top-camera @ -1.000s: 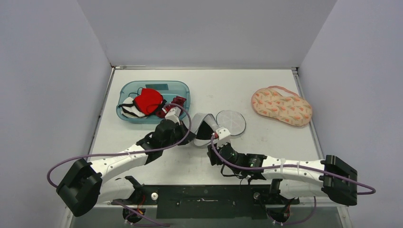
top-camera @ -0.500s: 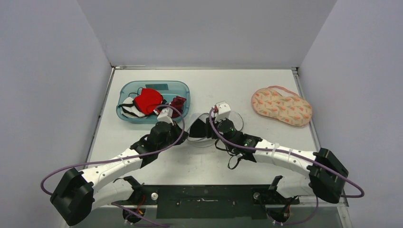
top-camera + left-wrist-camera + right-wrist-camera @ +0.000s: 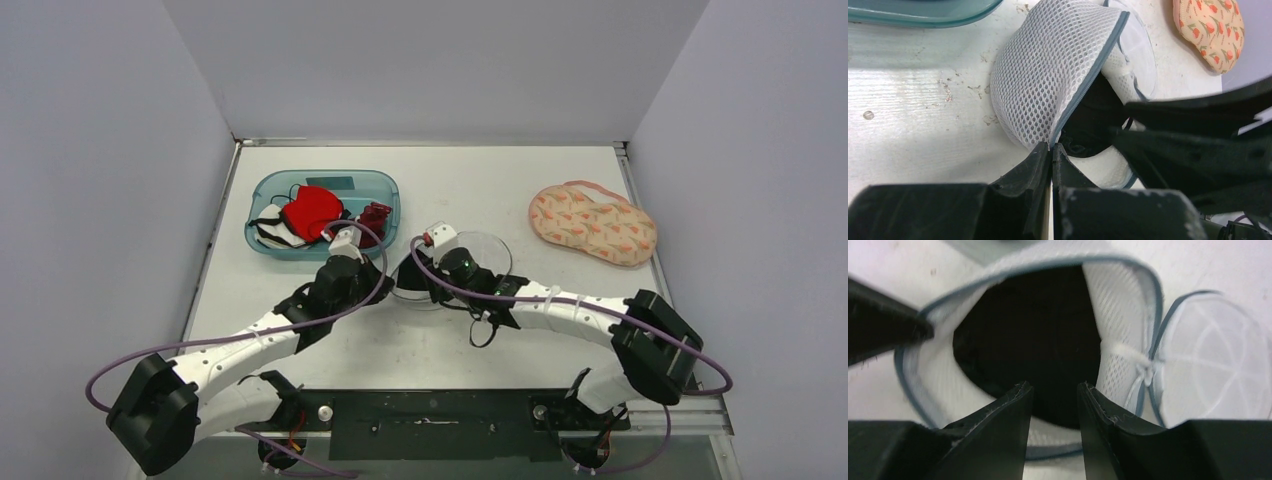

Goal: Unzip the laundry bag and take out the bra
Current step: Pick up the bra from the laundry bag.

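While the laundry bag gapes open, a teal bin sits nearby.

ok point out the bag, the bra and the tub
bag [image 3: 1048,80], left wrist view, mesh side wall
bra [image 3: 1033,340], right wrist view, black fabric inside the opening
tub [image 3: 375,188], top view, bare far right corner

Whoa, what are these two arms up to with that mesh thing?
They are taking a bra out of a mesh bag. The left gripper pinches the bag's zipper edge, holding the mouth open. The right gripper, jaws apart, points into it at the black bra inside, not yet gripping it.
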